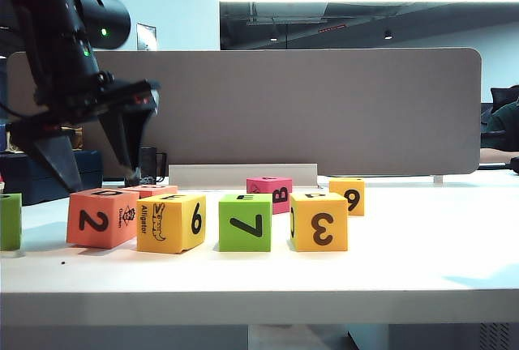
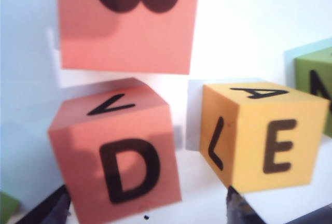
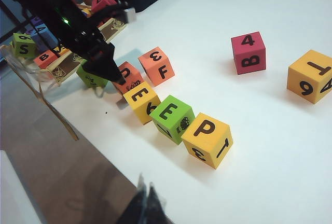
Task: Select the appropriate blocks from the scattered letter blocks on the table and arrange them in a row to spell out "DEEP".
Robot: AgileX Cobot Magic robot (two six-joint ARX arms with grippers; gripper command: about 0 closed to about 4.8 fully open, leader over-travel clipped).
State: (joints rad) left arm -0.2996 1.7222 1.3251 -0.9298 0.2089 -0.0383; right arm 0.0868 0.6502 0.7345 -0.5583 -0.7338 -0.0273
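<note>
A: Where are the four blocks of the word?

B: They stand in one row near the front edge of the table (image 1: 422,261). From the left in the exterior view: the coral block (image 1: 101,217) with "2", the yellow alligator block (image 1: 171,222) with "6", the green block (image 1: 245,222) with "7", and the yellow block (image 1: 319,221) with "3". In the right wrist view their upper faces seem to read D, E, E, P (the D is partly hidden by the arm), so I judge the word is complete.

A: Why are they placed so close?

B: I think a word needs letters side by side, facing one way. The coral and alligator blocks look almost touching; small gaps separate the others.

A: And the grippers?

B: The left gripper (image 1: 93,164) hangs just above the coral block, fingers apart, holding nothing. The right gripper (image 3: 147,206) waits well apart from the row, and its fingers look together.

A: Any containers?

B: A dark mug and a dark blue case at the back left, and a box (image 3: 62,66) at the left end, holding spare blocks; how many I cannot tell
</note>
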